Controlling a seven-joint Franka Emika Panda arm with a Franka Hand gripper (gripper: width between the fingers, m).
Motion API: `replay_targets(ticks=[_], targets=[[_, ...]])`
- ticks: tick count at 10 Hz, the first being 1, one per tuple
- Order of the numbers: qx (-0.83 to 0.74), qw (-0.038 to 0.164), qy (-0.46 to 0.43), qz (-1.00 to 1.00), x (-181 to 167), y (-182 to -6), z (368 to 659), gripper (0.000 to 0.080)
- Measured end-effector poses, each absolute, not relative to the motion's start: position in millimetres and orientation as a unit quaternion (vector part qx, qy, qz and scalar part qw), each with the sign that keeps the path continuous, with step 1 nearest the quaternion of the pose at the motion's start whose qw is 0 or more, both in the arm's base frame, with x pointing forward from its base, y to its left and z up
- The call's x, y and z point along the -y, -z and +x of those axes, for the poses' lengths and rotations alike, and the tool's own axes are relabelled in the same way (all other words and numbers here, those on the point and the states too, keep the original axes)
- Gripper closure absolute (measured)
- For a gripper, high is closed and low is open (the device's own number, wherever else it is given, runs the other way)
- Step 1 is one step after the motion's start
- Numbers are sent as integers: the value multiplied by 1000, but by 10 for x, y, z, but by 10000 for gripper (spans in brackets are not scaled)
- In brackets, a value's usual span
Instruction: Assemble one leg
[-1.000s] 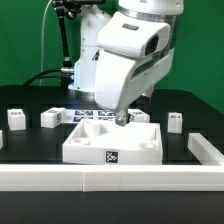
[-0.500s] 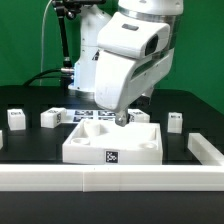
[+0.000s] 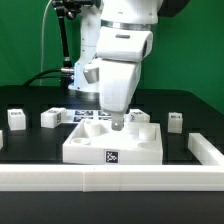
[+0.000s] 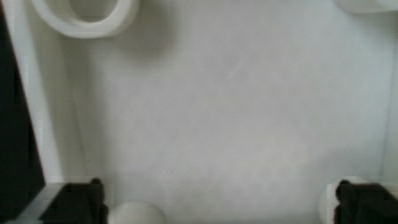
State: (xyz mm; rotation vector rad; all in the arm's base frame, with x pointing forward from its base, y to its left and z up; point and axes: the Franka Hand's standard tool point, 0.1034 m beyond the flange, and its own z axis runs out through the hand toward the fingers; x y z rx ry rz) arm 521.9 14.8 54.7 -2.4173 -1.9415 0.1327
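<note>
Mid-bench is blocked: white panel (image 3: 110,148) w/ the arm's gripper (image 3: 118,124) low over it. Bare black strips (narrow) run betw. panel and one leg (image 3: 50,117) twd the exterior view's left edge, second leg (image 3: 176,121) twd its right. White rail (image 3: 110,180) walls the near edge.

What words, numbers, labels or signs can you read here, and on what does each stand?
No words or numbers can be read.
Black-and-white square tag on the white panel front: pattern only, no text.
Tags on the small white legs and the marker board: too small to read.
</note>
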Motion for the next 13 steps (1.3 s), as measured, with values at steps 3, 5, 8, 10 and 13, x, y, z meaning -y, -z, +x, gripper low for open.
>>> replay_targets(ticks=[3,5,8,10,13], targets=[[625,25,-52,-779,-154,-518,5168,150],[625,26,-53,-779,-152,-508,5150,150],[646,14,-22,-763,-150,-401,4684,150],[646,15,-20,-763,-159,-315,4489,150],[646,24,-30,-763,-183,-234,4303,150]])
